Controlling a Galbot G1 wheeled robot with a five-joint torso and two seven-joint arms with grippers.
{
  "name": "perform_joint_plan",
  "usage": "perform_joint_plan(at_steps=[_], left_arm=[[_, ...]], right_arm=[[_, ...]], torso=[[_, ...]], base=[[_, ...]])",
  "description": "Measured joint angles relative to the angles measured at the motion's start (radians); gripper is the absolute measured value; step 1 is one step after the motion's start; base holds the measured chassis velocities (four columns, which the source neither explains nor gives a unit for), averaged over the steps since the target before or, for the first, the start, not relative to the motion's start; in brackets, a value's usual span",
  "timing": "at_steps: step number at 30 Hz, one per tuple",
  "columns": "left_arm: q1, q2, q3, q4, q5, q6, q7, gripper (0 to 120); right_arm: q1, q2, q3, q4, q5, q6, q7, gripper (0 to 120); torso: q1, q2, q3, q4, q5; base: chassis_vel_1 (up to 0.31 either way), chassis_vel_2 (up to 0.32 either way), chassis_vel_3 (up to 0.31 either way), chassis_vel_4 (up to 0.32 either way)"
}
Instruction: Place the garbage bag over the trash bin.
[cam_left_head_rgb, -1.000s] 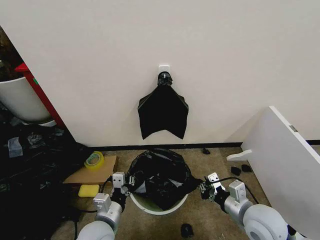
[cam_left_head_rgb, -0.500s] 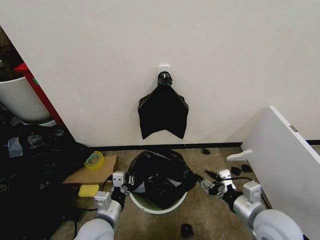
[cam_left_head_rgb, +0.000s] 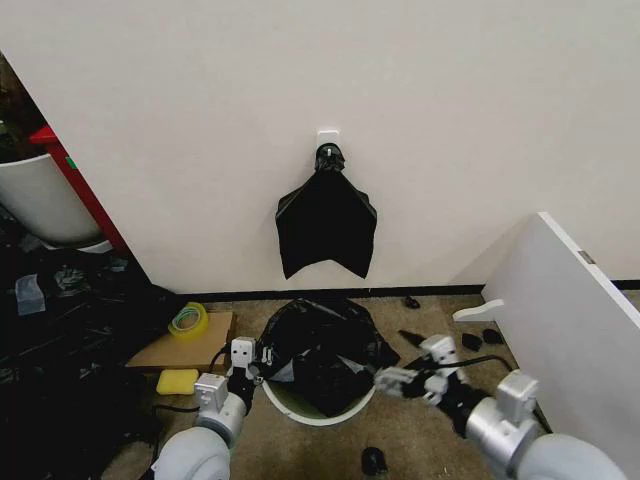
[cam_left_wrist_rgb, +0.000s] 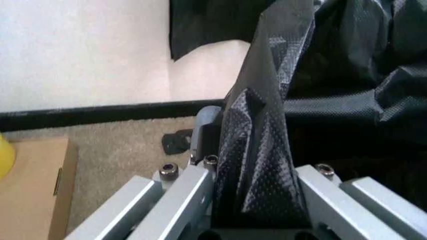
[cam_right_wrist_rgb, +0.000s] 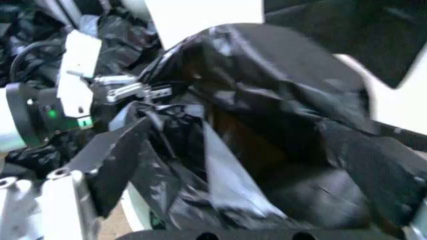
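Right end effector (cam_left_head_rgb: 408, 360) now spread, off garbage bag (cam_left_head_rgb: 322, 352)

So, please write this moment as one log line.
left gripper: shut on bag edge, bin's left | right gripper: open, bin's right | bag: bunched over bin

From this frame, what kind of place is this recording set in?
Probably a lab or storage corner: bare white wall, worn carpet floor, a trash bin draped with a garbage bag, and a cardboard box.
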Motion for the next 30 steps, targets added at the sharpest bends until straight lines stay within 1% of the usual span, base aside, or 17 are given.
perform_joint_plan(at_steps=[1,2,4,5,6,9,10,11,15,16,18,19,20,22,23,26,30], left_arm=[[0.003,0.002,0.001,-0.005,0.006,0.001,0.003,1],[0.003,0.002,0.001,-0.005,0.006,0.001,0.003,1],[0.005,0.003,0.005,-0.005,0.026,0.002,0.008,1],[0.005,0.003,0.006,-0.002,0.035,0.002,0.009,1],[0.005,0.003,0.006,-0.002,0.035,0.002,0.009,1],[0.005,0.001,0.008,0.001,0.059,0.001,0.014,1],[0.003,0.0,0.008,0.002,0.07,-0.001,0.018,1],[0.003,0.0,0.008,0.002,0.07,-0.001,0.018,1],[0.006,-0.004,0.011,0.014,0.111,-0.012,0.025,1],[0.006,-0.004,0.011,0.014,0.111,-0.012,0.025,1],[0.017,-0.008,0.012,0.015,0.121,-0.015,0.027,1],[0.017,-0.008,0.012,0.015,0.121,-0.015,0.027,1],[0.02,-0.01,0.012,0.014,0.121,-0.016,0.028,1],[0.022,-0.015,0.009,0.014,0.121,-0.018,0.029,1],[0.022,-0.015,0.009,0.014,0.121,-0.018,0.029,1],[0.021,-0.018,0.005,0.014,0.121,-0.019,0.029,1],[0.022,-0.021,0.005,0.012,0.118,-0.018,0.027,1]], right_arm=[[0.022,-0.002,-0.024,-0.005,0.005,-0.016,-0.002,90],[0.022,-0.002,-0.024,-0.005,0.005,-0.016,-0.002,90],[0.042,-0.006,-0.06,-0.015,0.011,-0.038,-0.007,79],[0.047,-0.008,-0.074,-0.023,0.007,-0.044,-0.008,75],[0.047,-0.008,-0.074,-0.023,0.007,-0.044,-0.008,75],[0.056,-0.009,-0.102,-0.048,-0.009,-0.049,0.0,60],[0.059,-0.007,-0.105,-0.053,-0.013,-0.048,0.003,56],[0.059,-0.007,-0.105,-0.053,-0.013,-0.048,0.003,56],[0.069,0.005,-0.11,-0.059,-0.023,-0.048,0.012,40],[0.069,0.005,-0.11,-0.059,-0.023,-0.048,0.012,40],[0.07,0.007,-0.115,-0.066,-0.036,-0.052,0.012,29],[0.07,0.007,-0.115,-0.066,-0.036,-0.052,0.012,29],[0.07,0.008,-0.119,-0.07,-0.042,-0.054,0.014,25],[0.07,0.009,-0.134,-0.08,-0.055,-0.059,0.028,14],[0.07,0.009,-0.134,-0.08,-0.055,-0.059,0.028,14],[0.069,0.014,-0.141,-0.079,-0.058,-0.059,0.037,0],[0.067,0.016,-0.141,-0.064,-0.071,-0.05,0.035,0]], torso=[[0.0,0.0,0.0,0.0002,0.0001],[0.0,0.0,0.0,0.0002,0.0001],[0.0,0.0,0.0,0.0,-0.0003],[0.0,0.0,0.0,-0.0001,-0.0003],[0.0,0.0,0.0,-0.0001,-0.0003],[0.0,0.0,0.0,-0.0001,-0.0001],[0.0,0.0,0.0,-0.0001,-0.0001],[0.0,0.0,0.0,-0.0001,-0.0001],[0.0,0.0,0.0,-0.0001,-0.0001],[0.0,0.0,0.0,-0.0001,-0.0001],[0.0,0.0,0.0,-0.0001,-0.0001],[0.0,0.0,0.0,-0.0001,-0.0001],[0.0,0.0,0.0,-0.0001,0.0],[0.0,0.0,0.0,-0.0002,-0.0001],[0.0,0.0,0.0,-0.0002,-0.0001],[0.0,0.0,0.0,-0.0001,-0.0001],[0.0,0.0,0.0,-0.0001,-0.0001]], base=[[0.0,0.0,0.0,0.0],[0.0,0.0,0.0,0.0],[0.0,0.0,0.0,0.0],[0.0,0.0,0.0,0.0],[0.0,0.0,0.0,0.0],[0.0,0.0,0.0,0.0],[0.0,0.0,0.0,0.0],[0.0,0.0,0.0,0.0],[0.0,0.0,0.0,0.0],[0.0,0.0,0.0,0.0],[0.0,0.0,0.0,0.0],[0.0,0.0,0.0,0.0],[0.0,0.0,0.0,0.0],[0.0,0.0,0.0,0.0],[0.0,0.0,0.0,0.0],[0.0,0.0,0.0,0.0],[0.0,0.0,0.0,0.0]])
